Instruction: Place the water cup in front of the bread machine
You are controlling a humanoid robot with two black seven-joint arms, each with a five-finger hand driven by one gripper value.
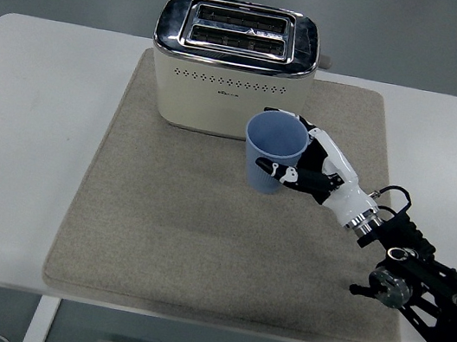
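Black arm links at the lower right run off the frame edge. The right black-and-white robot hand (312,169) grasps the pale blue plastic water cup (273,151), its fingers hiding the cup's right side. The cup stands nearly upright, mouth upward, over the beige felt mat (156,238), just before the cream two-slot toaster (232,68).
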